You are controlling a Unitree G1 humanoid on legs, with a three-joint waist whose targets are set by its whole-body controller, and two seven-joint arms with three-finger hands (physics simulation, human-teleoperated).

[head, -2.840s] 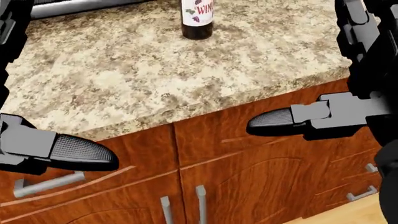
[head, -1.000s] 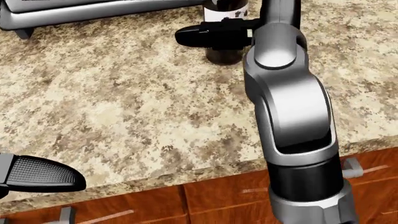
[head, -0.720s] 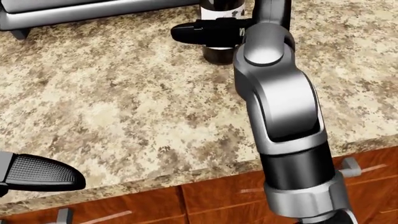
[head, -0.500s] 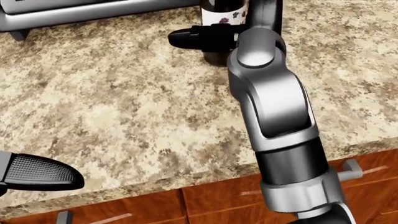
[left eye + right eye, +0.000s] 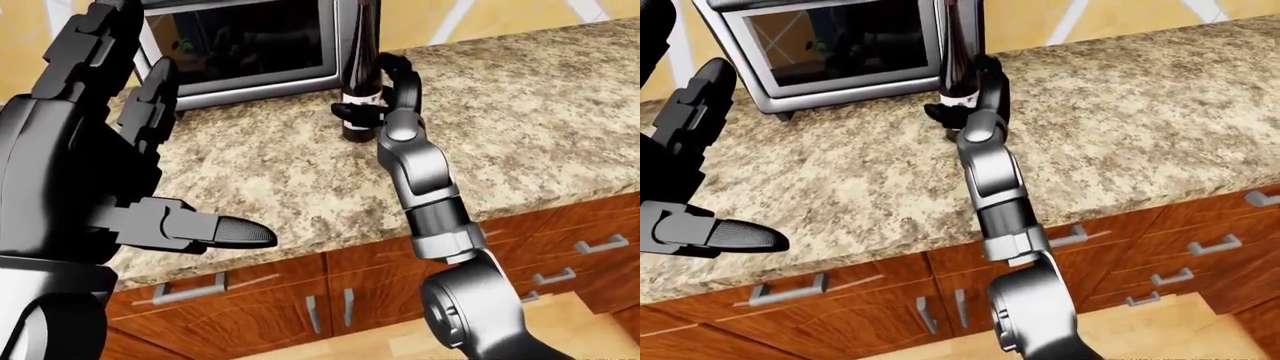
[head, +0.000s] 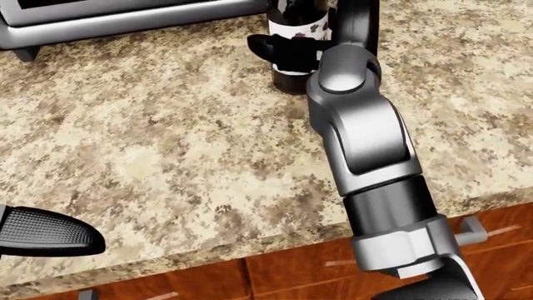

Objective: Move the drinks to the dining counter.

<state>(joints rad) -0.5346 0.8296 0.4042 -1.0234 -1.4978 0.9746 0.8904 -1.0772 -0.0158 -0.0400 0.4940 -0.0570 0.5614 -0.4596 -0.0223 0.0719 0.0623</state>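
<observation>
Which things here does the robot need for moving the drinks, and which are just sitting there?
Needed for the job:
wine bottle, standing on the granite counter
right hand, fingers round the bottle

Just there:
toaster oven, beside the bottle
left hand, open and holding nothing
cabinet drawers below the counter
</observation>
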